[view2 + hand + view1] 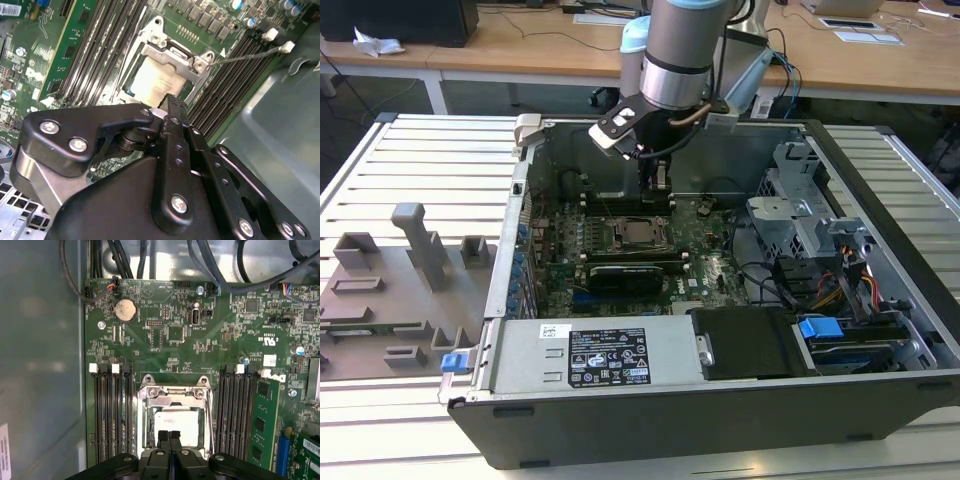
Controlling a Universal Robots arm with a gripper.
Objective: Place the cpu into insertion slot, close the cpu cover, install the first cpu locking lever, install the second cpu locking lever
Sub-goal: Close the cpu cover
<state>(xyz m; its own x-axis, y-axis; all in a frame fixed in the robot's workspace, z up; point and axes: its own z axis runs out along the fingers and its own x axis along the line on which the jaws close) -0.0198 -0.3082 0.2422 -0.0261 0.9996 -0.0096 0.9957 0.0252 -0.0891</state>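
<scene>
Gripper (168,436) hangs low over the insertion slot (638,234), mid green motherboard (165,315), inside the open computer case (720,420). In the first wrist view the two fingertips sit pressed together with nothing between them: a closed, empty claw. That probably suits poking or pushing at the socket hardware more than grasping.

The cpu (176,422) lies flat in the slot, and its pale metal top shows through the square cut-out. The cpu cover (172,396) looks folded down over it, framing the chip, with its screw-headed end toward the board's coin cell (125,310). Judged from that, the placement is done and the cover is at least lowered. Black memory slots (112,410) flank the socket on both sides.

Hard to make out:
- The locking levers are thin wire against busy metal, so it can't be told whether either is hooked.
- The near edge of the socket is hidden behind the fingers in both wrist views.
- It's unclear whether the fingertips actually touch the cover or cpu.
- In the exterior view the arm's wrist blocks the far part of the board.
</scene>
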